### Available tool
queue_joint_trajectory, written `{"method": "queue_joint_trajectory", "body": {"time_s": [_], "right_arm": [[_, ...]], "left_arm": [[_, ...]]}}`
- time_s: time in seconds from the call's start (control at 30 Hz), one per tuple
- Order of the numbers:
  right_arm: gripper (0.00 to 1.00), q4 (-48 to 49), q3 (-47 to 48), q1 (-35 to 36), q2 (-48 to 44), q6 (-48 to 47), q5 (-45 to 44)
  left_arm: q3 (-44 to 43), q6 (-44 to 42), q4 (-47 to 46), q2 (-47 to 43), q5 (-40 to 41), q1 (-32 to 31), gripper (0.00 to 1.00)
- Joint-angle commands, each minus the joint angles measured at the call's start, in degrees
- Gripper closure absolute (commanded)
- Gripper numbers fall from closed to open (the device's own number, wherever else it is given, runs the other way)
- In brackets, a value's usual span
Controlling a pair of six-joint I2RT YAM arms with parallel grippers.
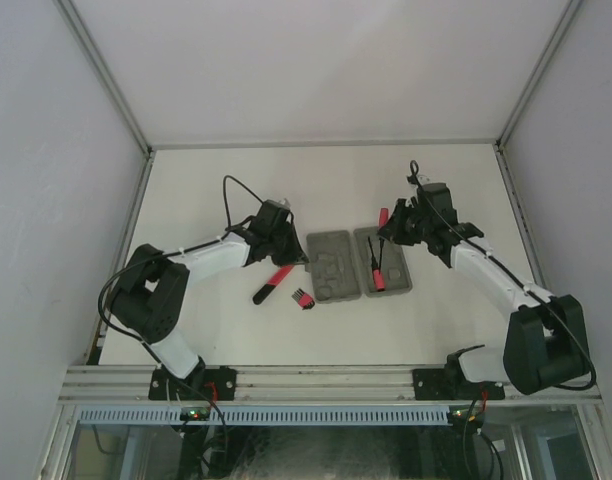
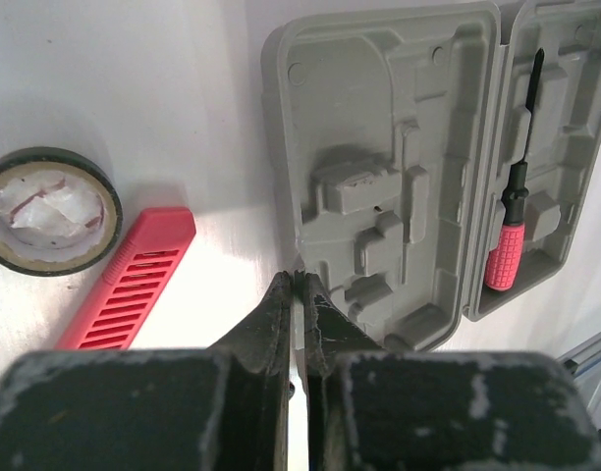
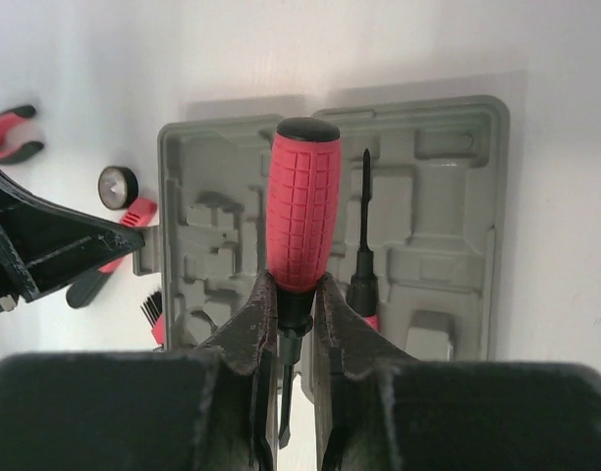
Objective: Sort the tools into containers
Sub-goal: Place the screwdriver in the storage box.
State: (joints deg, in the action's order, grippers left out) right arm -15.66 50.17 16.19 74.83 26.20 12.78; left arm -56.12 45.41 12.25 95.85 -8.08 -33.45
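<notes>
Tools left of the grey tool case point(image 1: 331, 268) read poorly from above: the hex key set point(image 1: 302, 297) and the longer red-black tool point(image 1: 273, 283) show only as small shapes on the table point(image 1: 216, 190). The pliers point(image 3: 6, 132) are cut off by the left edge of the right wrist view, so only part of them shows. In the left wrist view the lower end of the longer tool's slotted red handle is hidden behind the gripper body. The black ring point(image 2: 50, 209) lies on the table just beside that handle.

The left gripper point(image 2: 296, 285) has its jaws drawn together with only a slit between them, and the grey tab at the case's edge is seen in the slit. Its tips sit at the near left edge of the case; whether they touch the rim cannot be told.

The right gripper point(image 3: 299, 294) is clamped on the neck of a thick red-handled driver point(image 3: 302, 206), just under the handle. The shaft shows between the fingers. From above, this tool hangs at the far edge of the case's right half.

The case lies open and flat, both halves showing moulded recesses. The thin red-handled screwdriver point(image 2: 512, 235) lies in a long recess of the right half, tip towards the far side. It is the one tool seen inside the case.
</notes>
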Motion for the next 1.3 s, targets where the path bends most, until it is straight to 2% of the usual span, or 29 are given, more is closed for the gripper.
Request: {"method": "queue_joint_trajectory", "body": {"time_s": [0.0,0.2,0.57,0.83,1.27], "right_arm": [[1.0,-1.2,5.3,-0.1,3.6,-5.8,3.2],[1.0,-1.2,8.5,0.0,10.3,-9.0,3.0],[1.0,-4.4,12.8,3.2,19.2,-9.1,0.4],[0.99,-7.5,14.9,4.1,23.3,-9.7,-0.5],[0.91,-9.1,16.1,5.6,27.0,-10.5,-0.3]], "left_arm": [[1.0,2.0,-2.3,-2.2,-0.5,-0.8,0.97],[0.2,1.5,-1.7,-1.3,-0.9,-0.8,0.97],[-0.2,1.3,0.1,-2.4,1.2,-0.8,0.97],[-0.2,1.5,0.6,-2.9,2.1,-0.8,0.97],[0.3,1.5,-0.4,-3.3,2.0,-0.8,0.99]]}}
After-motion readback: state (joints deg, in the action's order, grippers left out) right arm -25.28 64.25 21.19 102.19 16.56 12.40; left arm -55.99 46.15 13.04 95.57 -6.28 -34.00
